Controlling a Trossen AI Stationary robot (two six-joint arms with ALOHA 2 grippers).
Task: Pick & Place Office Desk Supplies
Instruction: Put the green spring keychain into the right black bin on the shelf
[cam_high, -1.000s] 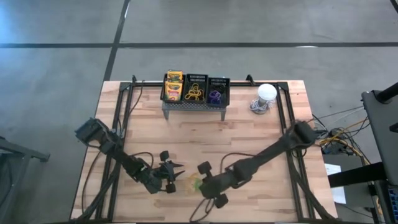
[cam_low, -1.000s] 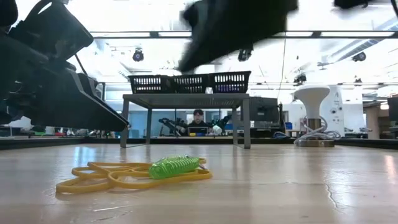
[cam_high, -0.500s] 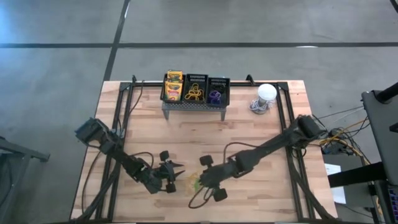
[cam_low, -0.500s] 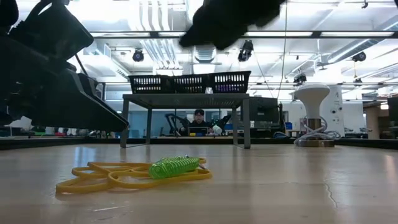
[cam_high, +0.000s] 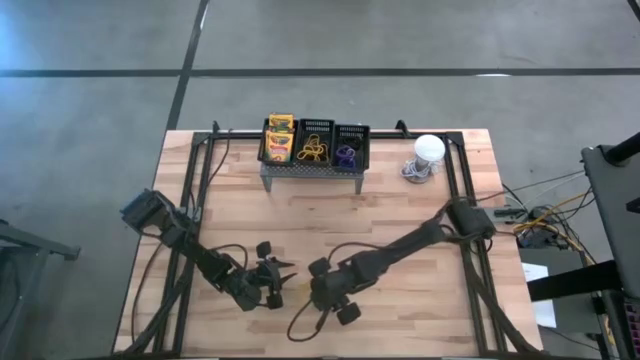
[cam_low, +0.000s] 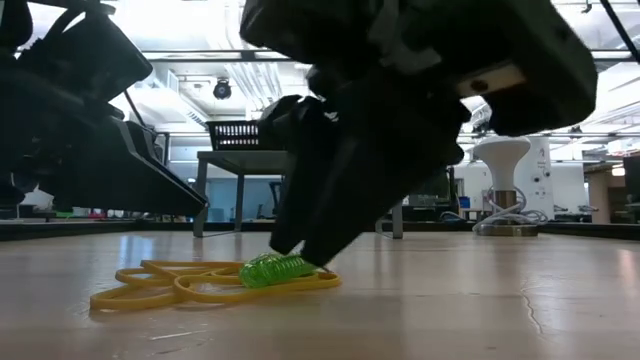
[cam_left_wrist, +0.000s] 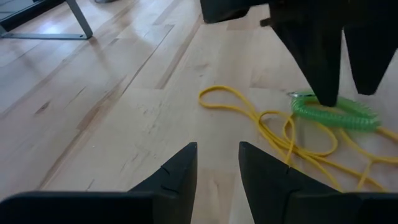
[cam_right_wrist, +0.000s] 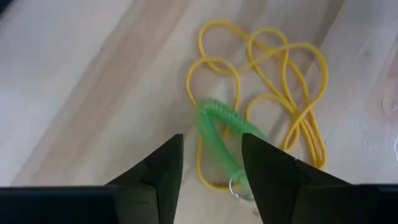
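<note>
A green coiled band (cam_right_wrist: 221, 127) lies on a tangle of yellow band loops (cam_right_wrist: 273, 81) on the wooden table, near its front middle. My right gripper (cam_right_wrist: 211, 140) is open and low over them, slanting down, one finger on each side of the green coil (cam_low: 277, 268). In the left wrist view its fingertips (cam_left_wrist: 326, 93) stand at the coil (cam_left_wrist: 336, 113). My left gripper (cam_left_wrist: 217, 149) waits open just to the left (cam_high: 285, 280), touching nothing. Three black mesh baskets (cam_high: 313, 145) on a grey stand hold crayon boxes (cam_high: 279, 137) and bands. My right gripper comes at the green coil (cam_left_wrist: 311, 107) from above, slanting, with its open fingers lying across it. One fingertip (cam_low: 292, 245) reaches the coil's end. Whether it touches the coil I cannot tell. The coil lies flat on the yellow loops.
The grey perforated stand (cam_high: 312, 172) stands at the table's far middle, and a white round dome (cam_high: 429, 150) at the far right. Bare wood lies between the stand and both grippers. Black cables trail along the table's sides.
My right gripper has come down from high over the table to just above it, shifting a little toward the left edge and tipping more steeply downward, onto the green coil. The coil and yellow loops have kept their place.
</note>
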